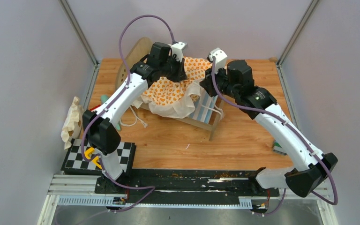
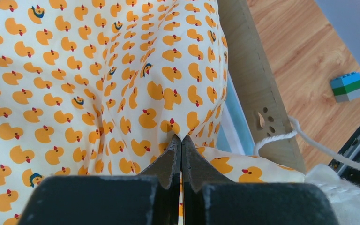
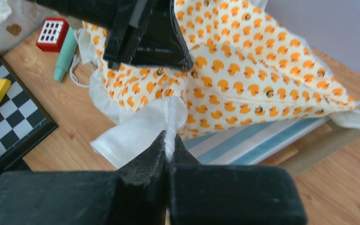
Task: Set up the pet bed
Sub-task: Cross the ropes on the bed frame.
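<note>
Light wood and blue-white stripes are marking out the pet bed, which is sitting angled toward the far middle of the wooden table, one rounded end board rising at its far left. A duck-print cushion with a cream edge is lying bunched over the frame, hiding most of the striped base and spilling over the near rail. The left gripper is reaching in over the cushion, its jaws pressing tight together on a pinch of the orange-duck fabric, just beside the bed's wooden board with its paw-print mark. The right gripper is working at the bed's right side, its jaws clamping flat on a white tie cord that is running up to the cushion's cream edge, with the striped base showing below. A small white pillow is resting at the table's left edge, well apart from the bed, and a checkerboard mat is lying near the left arm's base.
</note>
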You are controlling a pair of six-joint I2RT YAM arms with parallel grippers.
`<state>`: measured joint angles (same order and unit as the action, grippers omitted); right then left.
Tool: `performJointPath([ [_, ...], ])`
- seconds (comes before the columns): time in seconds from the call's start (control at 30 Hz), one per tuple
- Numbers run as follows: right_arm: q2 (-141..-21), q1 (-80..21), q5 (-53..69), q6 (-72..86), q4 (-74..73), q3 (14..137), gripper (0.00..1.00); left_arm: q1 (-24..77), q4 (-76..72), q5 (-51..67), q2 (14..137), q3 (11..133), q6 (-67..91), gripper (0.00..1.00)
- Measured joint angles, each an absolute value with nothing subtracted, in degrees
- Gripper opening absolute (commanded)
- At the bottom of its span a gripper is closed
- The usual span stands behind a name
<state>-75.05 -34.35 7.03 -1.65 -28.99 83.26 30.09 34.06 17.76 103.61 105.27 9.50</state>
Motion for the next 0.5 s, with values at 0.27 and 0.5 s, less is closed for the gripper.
performJointPath([
  [0.27, -74.65, -34.33, 8.05, -0.67, -37.91, 81.52, 0.62, 29.89, 34.63, 17.87, 103.61, 105.27, 8.80, 0.00],
  [0.5, -69.21, -34.33, 2.74, -5.39, -36.82, 72.93, 0.68, 29.39, 35.59, 17.89, 103.63, 105.82, 8.40, 0.00],
])
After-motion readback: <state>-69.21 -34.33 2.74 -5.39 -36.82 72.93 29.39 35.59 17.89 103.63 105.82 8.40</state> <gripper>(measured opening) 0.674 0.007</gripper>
